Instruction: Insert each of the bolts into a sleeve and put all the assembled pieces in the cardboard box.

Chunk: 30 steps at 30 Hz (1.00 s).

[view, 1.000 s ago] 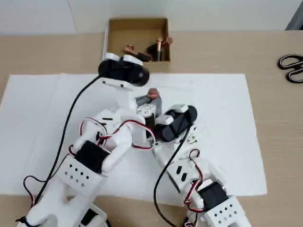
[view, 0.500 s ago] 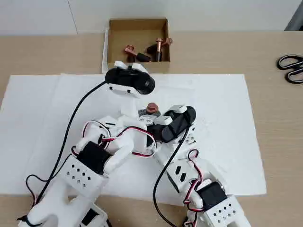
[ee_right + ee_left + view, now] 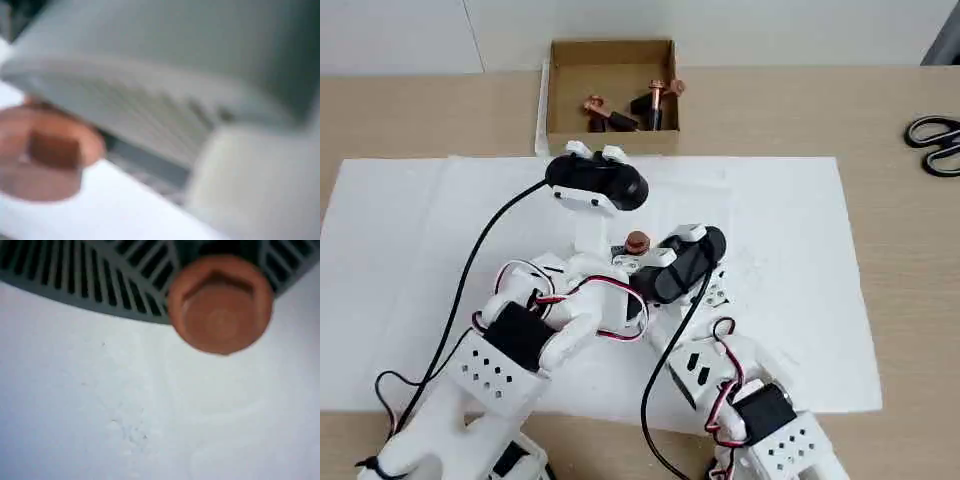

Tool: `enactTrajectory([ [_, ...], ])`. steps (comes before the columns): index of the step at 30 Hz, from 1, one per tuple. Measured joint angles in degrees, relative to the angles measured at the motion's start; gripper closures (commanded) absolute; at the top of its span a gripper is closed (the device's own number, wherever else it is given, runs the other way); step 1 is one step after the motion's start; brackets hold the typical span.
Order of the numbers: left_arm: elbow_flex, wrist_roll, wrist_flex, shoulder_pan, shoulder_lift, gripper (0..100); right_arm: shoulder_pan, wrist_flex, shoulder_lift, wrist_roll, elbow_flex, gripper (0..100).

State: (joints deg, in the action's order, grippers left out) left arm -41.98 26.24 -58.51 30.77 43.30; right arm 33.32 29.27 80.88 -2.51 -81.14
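A copper bolt (image 3: 637, 242) stands head-up in the middle of the white paper, between the two arms. My left gripper (image 3: 626, 249) is shut on it; in the left wrist view the bolt head (image 3: 220, 305) sits right against a grey ribbed finger (image 3: 100, 285). My right gripper (image 3: 647, 264) is pressed close beside the same bolt, whose head (image 3: 45, 155) shows blurred in the right wrist view. No sleeve can be made out around the bolt. The cardboard box (image 3: 560, 95) stands at the back, holding several assembled bolt-and-sleeve pieces (image 3: 630, 108).
A white paper sheet (image 3: 800, 250) covers the work area on the wooden table (image 3: 820, 100). Black scissors (image 3: 935, 145) lie at the far right edge. Arm cables (image 3: 460, 280) hang over the near left part of the paper.
The left arm has drawn back toward the near edge, away from the box, and the copper bolt has come along with it.
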Motion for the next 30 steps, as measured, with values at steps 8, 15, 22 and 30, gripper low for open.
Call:
enactTrajectory([
  [8,5.2,-0.3,-6.0,-5.9,-0.1,75,-0.4,0.0,0.1,0.0,0.0,99.5],
  [15,13.5,0.0,-13.9,-12.9,-0.1,73,-3.3,-0.4,0.0,0.0,-1.0,99.5],
  [22,21.0,-4.1,-17.2,-20.4,-0.1,74,-7.2,-0.4,-0.7,0.0,0.6,99.5],
  [30,21.4,-12.3,-23.6,-28.4,-0.1,74,-13.2,-1.5,-20.3,-0.2,21.3,99.5],
])
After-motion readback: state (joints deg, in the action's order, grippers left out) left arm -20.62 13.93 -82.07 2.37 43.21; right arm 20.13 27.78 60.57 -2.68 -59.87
